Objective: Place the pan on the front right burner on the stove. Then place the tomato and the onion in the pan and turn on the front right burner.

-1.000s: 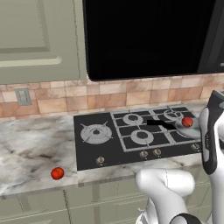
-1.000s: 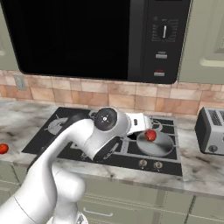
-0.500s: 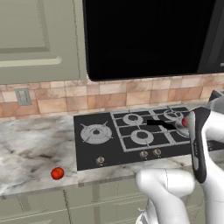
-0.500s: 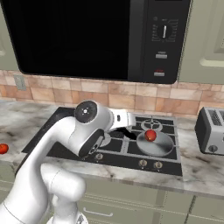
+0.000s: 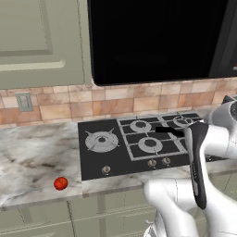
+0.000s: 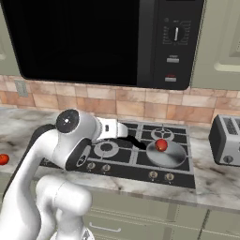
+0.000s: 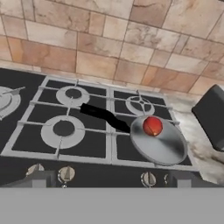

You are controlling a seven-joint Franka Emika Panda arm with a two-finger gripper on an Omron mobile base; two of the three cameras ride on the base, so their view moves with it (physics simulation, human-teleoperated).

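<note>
Two steps look done: the pan [image 6: 168, 155] sits on the front right burner of the stove [image 5: 92, 157], handle pointing back-left, with one red ball [image 6: 161, 145] resting inside near its far rim. Whether that ball is the tomato or the onion I cannot tell. The step in hand, as I judge it, is fetching the other ball [image 5: 60, 183], which lies on the counter [image 5: 32, 157] just left of the stove, near the front edge. To do it well, swing the arm wide and high over the grates, clear of the pan handle, then come straight down on the ball, since a round thing may roll off the edge if nudged sideways. The gripper [image 7: 112, 179] hangs in front of the stove, fingers spread wide and empty, so it need not widen first. Counted: one microwave [image 6: 93, 42], one counter, one stove, one toaster [image 6: 225, 140], one pan, five burners (four under grates, one bare star), two red balls, at least four knobs [image 6: 153, 175].
</note>
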